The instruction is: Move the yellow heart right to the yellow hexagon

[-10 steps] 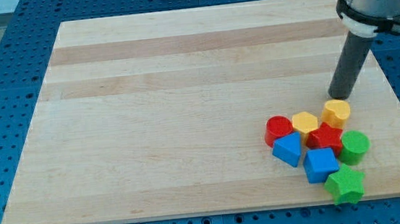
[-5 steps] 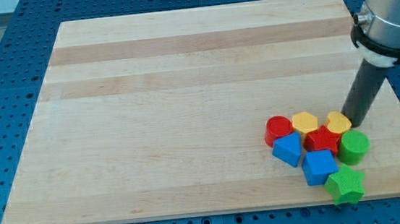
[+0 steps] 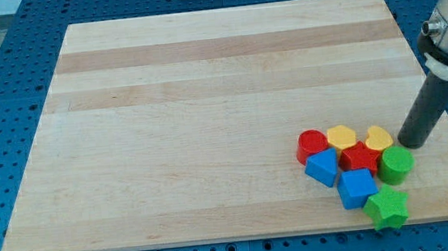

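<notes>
In the camera view, the blocks sit bunched at the lower right of the wooden table (image 3: 206, 103). The yellow heart (image 3: 378, 138) lies at the upper right of the bunch, with the yellow hexagon (image 3: 340, 137) just to the view's left of it; the two look near or barely apart, and the red star (image 3: 361, 157) is tucked just below and between them. There is no hand on this arm, only a rod, so nothing opens or closes. My tip (image 3: 410, 144) rests on the table just to the view's right of the heart, above the green round block (image 3: 396, 163); I cannot tell whether it touches the heart. The heart looks almost home, so I judge this the closing step. A short, gentle push toward the view's left should finish it without scattering the red round block (image 3: 312, 144), the blue blocks or the green star (image 3: 388, 207).
</notes>
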Controlling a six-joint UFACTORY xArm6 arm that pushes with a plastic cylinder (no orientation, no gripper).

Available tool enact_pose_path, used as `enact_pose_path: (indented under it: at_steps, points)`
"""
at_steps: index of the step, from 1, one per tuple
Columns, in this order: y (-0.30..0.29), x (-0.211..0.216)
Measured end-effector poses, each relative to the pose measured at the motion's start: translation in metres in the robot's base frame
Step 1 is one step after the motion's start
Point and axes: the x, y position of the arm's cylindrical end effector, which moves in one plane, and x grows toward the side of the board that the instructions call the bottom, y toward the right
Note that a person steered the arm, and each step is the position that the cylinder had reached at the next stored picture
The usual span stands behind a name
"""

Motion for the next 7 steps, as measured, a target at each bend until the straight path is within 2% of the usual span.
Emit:
enact_pose_path:
  at_steps: [4, 6, 7]
  points:
    - [-0.024, -0.009]
    - [-0.073, -0.038]
    - [-0.075, -0.042]
